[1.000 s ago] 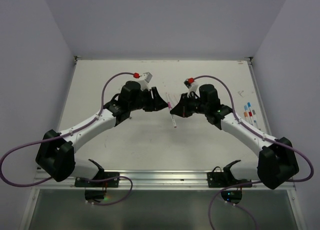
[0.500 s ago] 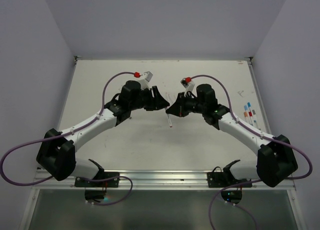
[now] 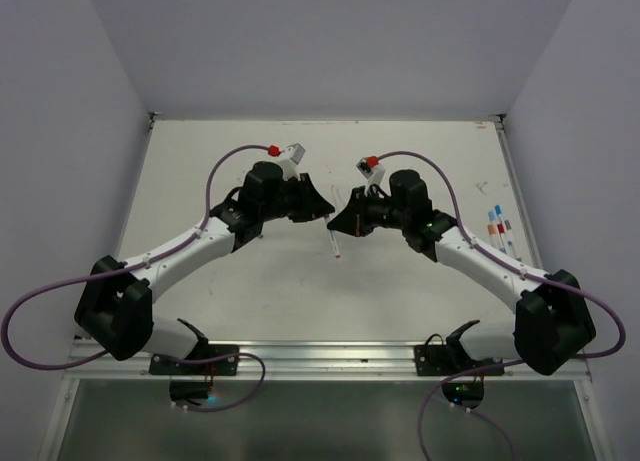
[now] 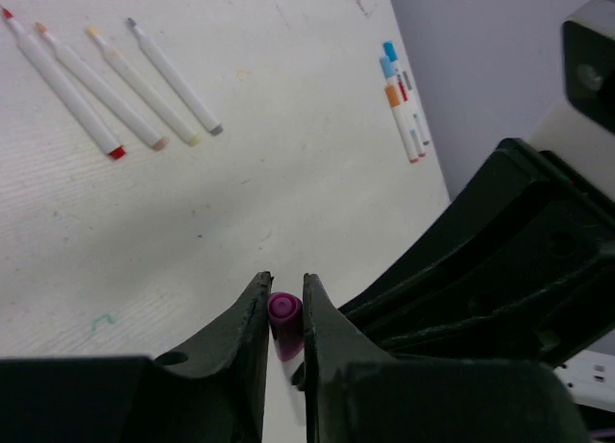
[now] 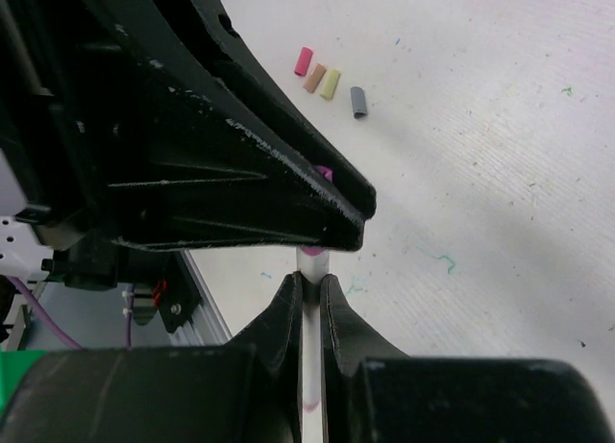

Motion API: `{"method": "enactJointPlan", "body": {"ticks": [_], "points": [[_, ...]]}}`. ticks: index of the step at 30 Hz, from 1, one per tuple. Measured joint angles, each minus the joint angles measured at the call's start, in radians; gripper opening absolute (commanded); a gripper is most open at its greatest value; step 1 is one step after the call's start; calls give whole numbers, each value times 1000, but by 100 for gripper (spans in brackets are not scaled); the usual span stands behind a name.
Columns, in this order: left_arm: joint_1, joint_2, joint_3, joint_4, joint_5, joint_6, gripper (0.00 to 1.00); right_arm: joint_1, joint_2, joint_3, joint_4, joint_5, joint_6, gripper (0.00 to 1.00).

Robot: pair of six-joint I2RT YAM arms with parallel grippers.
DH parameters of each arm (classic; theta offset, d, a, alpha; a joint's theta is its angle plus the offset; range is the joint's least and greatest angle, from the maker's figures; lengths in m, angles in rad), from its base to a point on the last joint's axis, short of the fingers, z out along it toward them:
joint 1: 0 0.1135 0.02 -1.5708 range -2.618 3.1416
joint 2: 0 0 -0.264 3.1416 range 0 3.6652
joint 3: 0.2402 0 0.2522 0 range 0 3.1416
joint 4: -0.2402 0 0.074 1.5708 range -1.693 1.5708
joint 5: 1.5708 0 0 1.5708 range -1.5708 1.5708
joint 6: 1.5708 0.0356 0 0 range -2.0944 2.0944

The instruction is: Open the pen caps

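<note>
My left gripper (image 4: pixel 285 281) is shut on the purple cap (image 4: pixel 284 311) of a thin white pen. My right gripper (image 5: pixel 310 281) is shut on that pen's white barrel (image 5: pixel 310 262). In the top view the two grippers meet tip to tip above the table's middle, left (image 3: pixel 326 211) and right (image 3: pixel 339 222), with the pen (image 3: pixel 333 243) hanging below them. The left gripper's black fingers (image 5: pixel 221 145) fill the upper left of the right wrist view and hide the cap end, apart from a sliver of purple (image 5: pixel 325 173).
Several uncapped white pens (image 4: pixel 115 78) lie side by side on the table. Their loose caps, pink (image 5: pixel 304 61), brown, yellow and grey (image 5: pixel 358 101), lie in a row. Capped pens with blue and orange caps (image 4: pixel 402 102) lie near the right wall (image 3: pixel 498 224).
My right gripper has carried the pen left to the left gripper. The two grippers now meet, and the pen's cap end sits in the left jaws.
</note>
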Motion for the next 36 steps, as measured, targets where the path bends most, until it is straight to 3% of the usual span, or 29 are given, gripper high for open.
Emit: {"method": "enactJointPlan", "body": {"ticks": [1,3,4,5,11,17,18,20,21,28,32,36], "points": [[0,0,0,0,0,-8,4,1,0,0,0,0,1,0],[-1,0,2,8,5,-14,0,4,0,0,2,3,3,0],[-3,-1,3,8,6,-13,0,5,-1,0,2,3,4,11],[-3,-1,3,10,6,-13,0,5,-1,0,3,3,6,31],[2,-3,2,10,10,-25,0,14,2,0,36,-7,18,39],[15,-15,2,14,11,-71,0,21,32,0,107,-11,43,27],[16,-17,2,16,13,-81,0,21,37,0,114,-11,47,23],[18,-19,2,19,20,-96,0,23,46,0,126,-8,50,2],[21,-19,2,21,21,-97,0,23,48,-1,128,-4,53,0],[27,-16,19,-29,17,-61,0,61,44,3,100,87,25,0],[19,11,85,-138,-36,27,0,139,43,50,3,273,-54,0],[16,43,142,-177,-96,91,0,272,56,111,-130,563,-157,0]]}}
